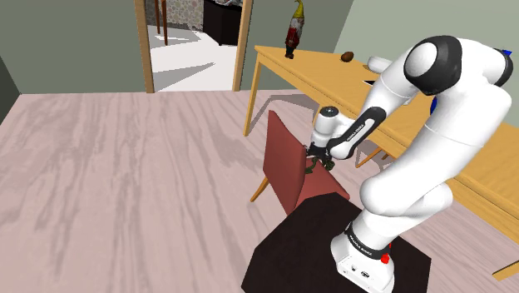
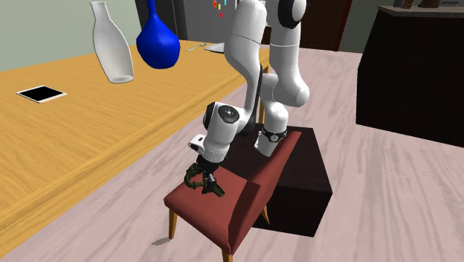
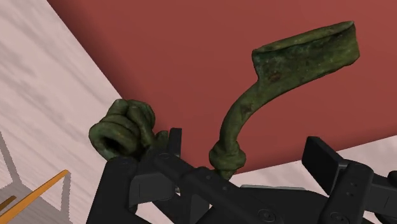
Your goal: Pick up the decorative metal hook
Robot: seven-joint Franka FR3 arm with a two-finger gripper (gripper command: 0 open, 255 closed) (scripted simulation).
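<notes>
- Gripper [image 3: 245,145]: the two black fingers [image 3: 170,143] stand apart and are clamped on nothing. One finger is close against the hook's looped end. The other is well clear of the metal.
- Decorative hook [image 3: 236,118]: dark green and mottled. Its knotted stem lies between the fingers, nearer one than the other. Its flat plate reaches away from the hand, and the curled knob lies outside the near finger.
- Red chair seat [image 3: 191,57]: the surface behind the hook. In the second exterior view the hook [image 2: 202,181] sits near the seat's edge [image 2: 182,195] on the table side, directly under the hand.
- Pale floor [image 3: 44,95]: begins just past the seat edge by the knob.
- Dark stand [image 2: 305,179] and long wooden table [image 2: 89,141]: behind and beside the chair, clear of the grasp.
- Risk (judgement): the stem is off-centre, so closing would let one finger strike first and push or pivot the rounded metal. A twist could roll the hook out of the pads or send it over the nearby edge to the floor.
</notes>
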